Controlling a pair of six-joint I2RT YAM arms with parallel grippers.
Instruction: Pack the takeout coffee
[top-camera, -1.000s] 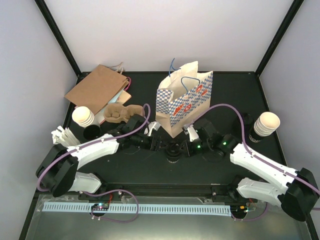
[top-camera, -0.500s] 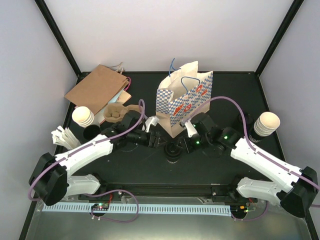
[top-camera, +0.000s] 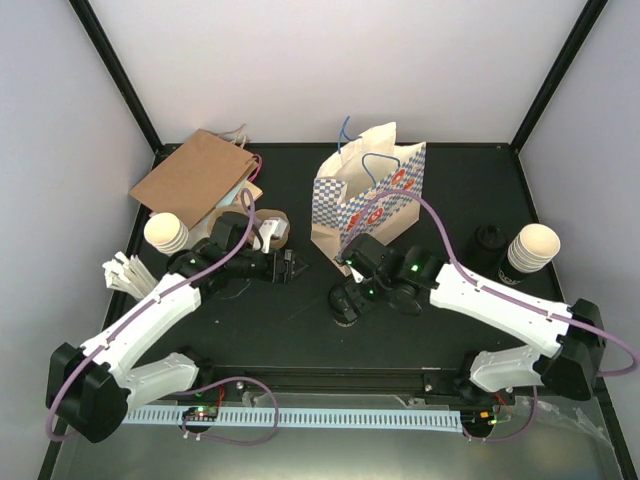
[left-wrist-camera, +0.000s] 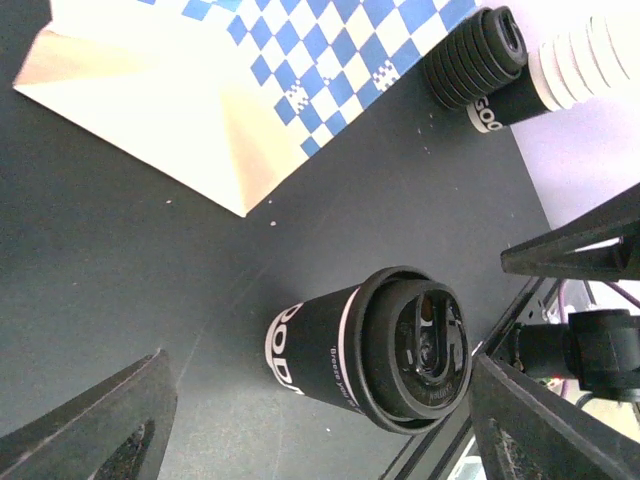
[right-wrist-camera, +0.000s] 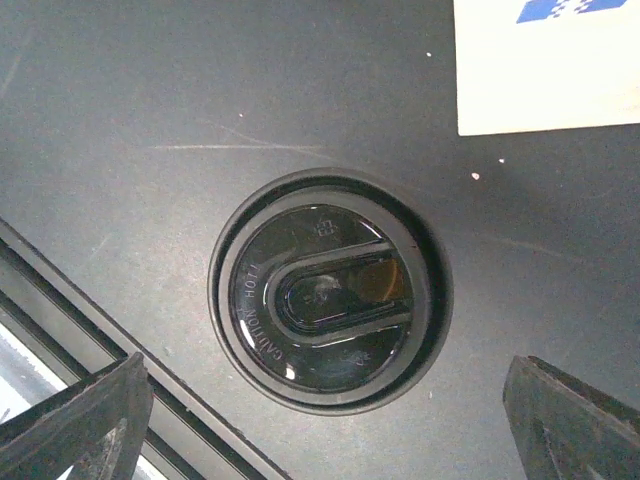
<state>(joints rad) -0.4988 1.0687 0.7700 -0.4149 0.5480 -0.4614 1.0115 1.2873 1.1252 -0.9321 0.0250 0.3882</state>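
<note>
Moved: the right arm has stayed over the cup and its hand, shut a second ago, has sprung wide; the left arm has drawn back to the left.
Takeout coffee (right-wrist-camera: 330, 300): one dark cup with a round black lid. It stands upright on the desk (top-camera: 460, 190) near the front middle, just in front of the checked bag.
Right hand (top-camera: 347, 292): directly above the cup, pointing down. Fingers (right-wrist-camera: 80, 420) are spread wide to either side of the lid, gripping nothing.
Left hand (top-camera: 290, 266): a little to the left of the cup and facing it, with fingers (left-wrist-camera: 90, 420) well apart and empty.
Checked bag (top-camera: 365, 200): blue and white, upright and open-topped, behind the cup.
Right edge: a stack of black lids (top-camera: 487, 238) lies beside a stack of paper cups (top-camera: 530, 250).
Far left: a second cup stack (top-camera: 167, 232), with a brown paper bag (top-camera: 195, 175) lying flat behind it.
</note>
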